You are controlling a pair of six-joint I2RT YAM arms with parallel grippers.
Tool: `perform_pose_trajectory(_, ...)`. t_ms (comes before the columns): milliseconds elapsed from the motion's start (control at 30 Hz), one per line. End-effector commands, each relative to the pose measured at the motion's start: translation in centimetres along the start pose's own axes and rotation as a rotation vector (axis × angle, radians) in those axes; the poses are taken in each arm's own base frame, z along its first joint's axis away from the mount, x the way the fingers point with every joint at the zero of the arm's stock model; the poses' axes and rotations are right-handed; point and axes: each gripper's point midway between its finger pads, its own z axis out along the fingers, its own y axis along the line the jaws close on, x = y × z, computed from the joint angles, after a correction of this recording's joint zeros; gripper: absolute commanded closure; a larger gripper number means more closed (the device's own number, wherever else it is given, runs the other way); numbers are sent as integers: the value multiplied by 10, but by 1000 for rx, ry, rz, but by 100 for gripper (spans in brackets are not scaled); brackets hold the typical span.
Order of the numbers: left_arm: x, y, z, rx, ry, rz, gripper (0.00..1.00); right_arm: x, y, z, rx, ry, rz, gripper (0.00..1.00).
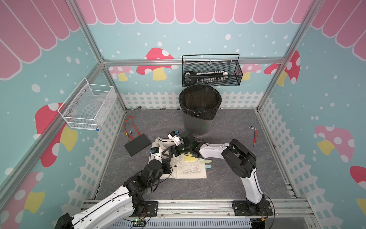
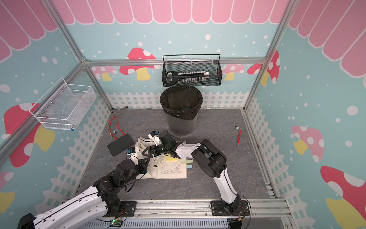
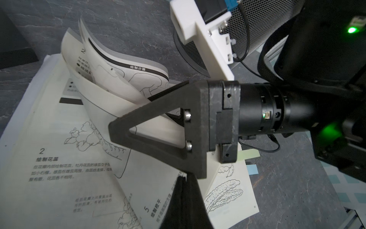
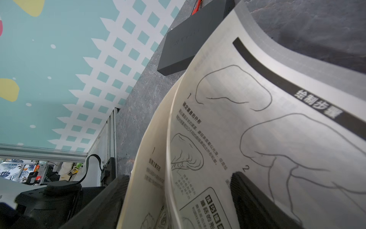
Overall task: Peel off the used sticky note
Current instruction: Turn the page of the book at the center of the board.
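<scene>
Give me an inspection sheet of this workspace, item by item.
Surface: grey marbled tabletop, no spills seen.
Job's things: open book lies flat with lifted pages; yellow sticky note on the drawing page, partly under the right arm, not yet peeled.
Clutter: black box, red-handled tool, lined bin.
Grippers: left gripper shut, held above the book; right gripper open, the lifted pages between its jaws.
Cables: red cord beside the black box; black cable loops under the right wrist.
Surroundings: white wire basket and black mesh basket on the walls.
</scene>
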Motion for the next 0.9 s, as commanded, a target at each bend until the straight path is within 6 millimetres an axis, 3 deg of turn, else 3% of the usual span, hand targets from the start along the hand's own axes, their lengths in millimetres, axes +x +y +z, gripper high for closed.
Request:
perform_pose_trajectory(0, 7, 3, 1, 2, 20, -10, 100, -1, 33, 9, -118, 9, -7, 14)
perform_pose_trajectory(367, 5, -6, -3, 44, 25, 5, 100, -24, 67, -4, -230, -53, 3, 13)
perform_pose_trajectory(600, 2, -31, -22, 206, 20, 30, 100, -24, 63, -2, -232, -53, 52, 13)
perform_pose_trajectory(867, -29, -52, -49, 310, -88, 20, 100, -18, 49, 3, -198, -48, 79, 13)
